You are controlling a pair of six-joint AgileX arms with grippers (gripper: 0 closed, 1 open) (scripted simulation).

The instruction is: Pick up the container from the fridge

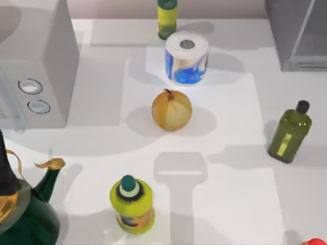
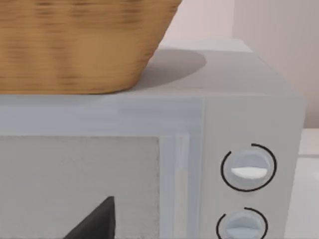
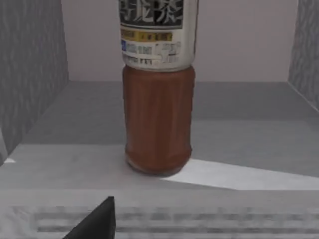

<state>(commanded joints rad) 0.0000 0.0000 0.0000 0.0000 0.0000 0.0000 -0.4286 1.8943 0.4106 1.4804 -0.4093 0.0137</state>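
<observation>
The container (image 3: 158,99) is a round bottle with a reddish-brown body and a white printed label. It stands upright on the grey shelf inside the fridge (image 3: 30,74). From above, the fridge (image 1: 299,35) is a dark grey cabinet at the table's far right corner. A dark part of my right gripper (image 3: 98,221) shows at the near edge of the right wrist view. It faces into the fridge, short of the container and not touching it. My left gripper (image 2: 97,221) hangs in front of the microwave (image 2: 249,119).
The microwave (image 1: 36,66), with two knobs and a woven basket (image 2: 75,45) on top, fills the far left. On the table stand a paper roll (image 1: 186,57), an onion (image 1: 171,109), a yellow-green bottle (image 1: 132,204), an olive flask (image 1: 290,133) and a green teapot (image 1: 28,214).
</observation>
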